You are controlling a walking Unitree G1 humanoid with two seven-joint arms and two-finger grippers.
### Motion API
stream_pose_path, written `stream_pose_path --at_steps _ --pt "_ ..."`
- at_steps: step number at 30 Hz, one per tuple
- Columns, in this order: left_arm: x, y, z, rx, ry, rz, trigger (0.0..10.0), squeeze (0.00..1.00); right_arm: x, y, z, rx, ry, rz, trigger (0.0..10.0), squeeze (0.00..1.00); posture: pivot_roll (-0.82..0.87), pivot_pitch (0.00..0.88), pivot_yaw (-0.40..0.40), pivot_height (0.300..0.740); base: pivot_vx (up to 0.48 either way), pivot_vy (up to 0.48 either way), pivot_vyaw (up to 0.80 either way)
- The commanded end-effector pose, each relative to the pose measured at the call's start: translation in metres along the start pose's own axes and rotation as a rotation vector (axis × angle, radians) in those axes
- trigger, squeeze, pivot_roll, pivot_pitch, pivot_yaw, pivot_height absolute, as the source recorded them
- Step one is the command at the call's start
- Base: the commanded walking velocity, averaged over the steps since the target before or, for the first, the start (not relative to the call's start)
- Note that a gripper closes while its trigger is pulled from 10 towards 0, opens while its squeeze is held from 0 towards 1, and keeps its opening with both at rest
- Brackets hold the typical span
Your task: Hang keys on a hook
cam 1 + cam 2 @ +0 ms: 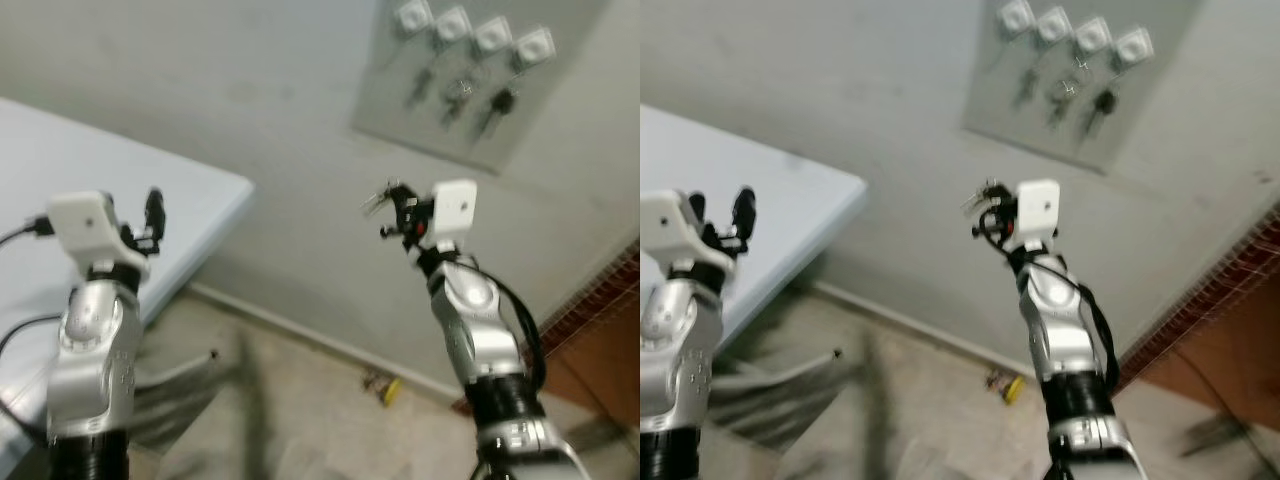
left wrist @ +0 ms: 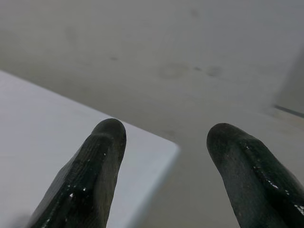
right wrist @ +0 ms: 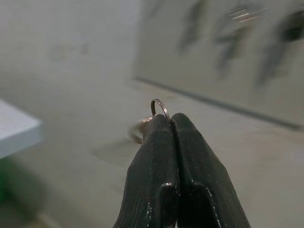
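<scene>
The right gripper (image 3: 170,124), raised before a pale wall, pinches a set of keys (image 1: 378,200) between closed fingers, the key ring (image 3: 160,107) poking out above the tips. Up and to the right on the far wall hangs a grey panel (image 1: 400,100) carrying four white hooks (image 1: 472,30); three of them already seem to hold keys, though blur makes this uncertain. The carried keys sit well short of the panel, so pickup looks done while the reach and the hanging remain. The left gripper (image 2: 164,156) is raised empty, fingers spread, over the corner of a white table (image 1: 190,190) at left.
</scene>
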State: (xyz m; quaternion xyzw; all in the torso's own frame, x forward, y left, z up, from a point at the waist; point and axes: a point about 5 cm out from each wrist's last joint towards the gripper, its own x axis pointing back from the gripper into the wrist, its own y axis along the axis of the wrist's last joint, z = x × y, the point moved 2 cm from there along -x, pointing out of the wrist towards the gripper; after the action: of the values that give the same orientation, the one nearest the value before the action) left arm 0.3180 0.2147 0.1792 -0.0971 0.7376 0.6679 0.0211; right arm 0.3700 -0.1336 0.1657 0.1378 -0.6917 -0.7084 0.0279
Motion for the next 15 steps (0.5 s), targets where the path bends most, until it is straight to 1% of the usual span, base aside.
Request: stream_pose_path --at_steps 1,5,6,7,12,13,14,15 --pt "0.000 0.006 0.004 -0.018 0.013 -0.013 10.0 0.00 -0.003 0.006 0.004 -0.011 0.010 -0.022 10.0 0.00 -0.01 0.000 -0.082 0.724 0.000 0.000 -0.76" --pt "0.001 0.004 0.004 -0.019 0.014 0.001 10.0 0.00 -0.003 0.006 0.006 -0.033 0.016 -0.024 10.0 0.00 -0.01 0.000 -0.082 0.724 0.000 0.000 -0.58" --pt "0.001 0.001 0.002 -0.026 0.000 0.030 10.0 0.00 -0.003 0.002 0.005 -0.057 0.005 0.013 10.0 0.00 -0.01 0.000 -0.082 0.724 0.000 0.000 0.00" --pt "0.002 0.000 0.001 -0.028 -0.003 0.039 10.0 0.00 -0.003 0.001 0.005 -0.063 0.002 0.024 10.0 0.00 -0.01 0.000 -0.082 0.724 0.000 0.000 0.00" --pt "0.002 -0.001 0.000 -0.029 -0.004 0.044 10.0 0.00 -0.003 0.000 0.005 -0.067 0.001 0.029 10.0 0.00 -0.01 0.000 -0.082 0.724 0.000 0.000 0.00" --pt "0.002 -0.003 0.000 -0.016 -0.012 0.069 10.0 0.00 -0.001 -0.002 0.005 -0.093 -0.013 0.075 10.0 0.00 -0.02 0.000 -0.075 0.724 0.000 0.000 0.00" --pt "0.002 -0.005 0.001 -0.012 -0.012 0.086 10.0 0.00 0.000 -0.004 0.009 -0.127 0.002 0.108 10.0 0.00 -0.03 0.000 -0.073 0.724 0.000 0.000 0.00" --pt "0.002 -0.005 0.001 -0.014 -0.011 0.086 10.0 0.00 0.001 -0.004 0.008 -0.125 -0.015 0.109 10.0 0.00 -0.03 0.000 -0.072 0.724 0.000 0.000 0.00"
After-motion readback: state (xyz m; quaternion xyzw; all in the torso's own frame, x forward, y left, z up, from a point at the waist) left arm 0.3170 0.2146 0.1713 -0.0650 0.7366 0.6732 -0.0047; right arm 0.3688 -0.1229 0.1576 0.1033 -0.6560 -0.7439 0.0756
